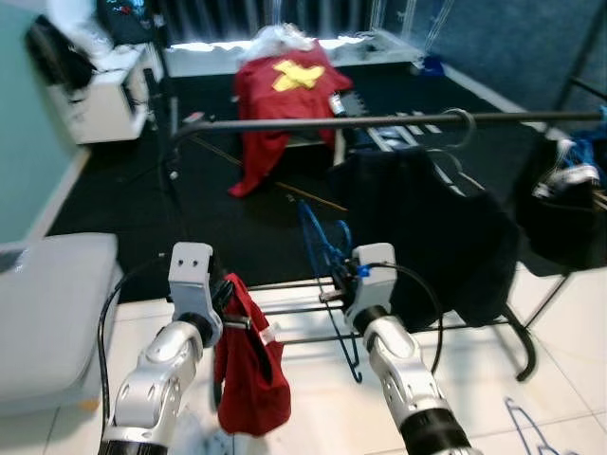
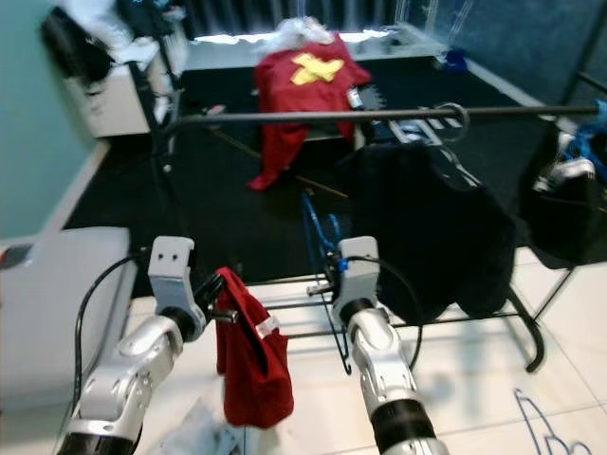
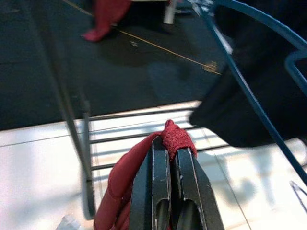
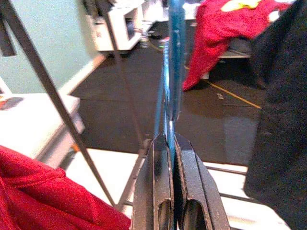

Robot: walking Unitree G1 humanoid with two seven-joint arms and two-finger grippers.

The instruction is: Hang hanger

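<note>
My right gripper is shut on a thin blue wire hanger, held upright below the rack's dark horizontal rail. Just left of it, my left gripper is shut on a bunched fold of a red garment, which hangs down from the fingers over the white tiles. A black garment hangs from the rail on its own wire hanger, directly right of the blue one.
The rack's lower bars and foot cross the white tile floor. A grey cushion lies at the left. Further back, a red cloth with a yellow cross is draped over furniture on black carpet. Another blue hanger lies on the tiles.
</note>
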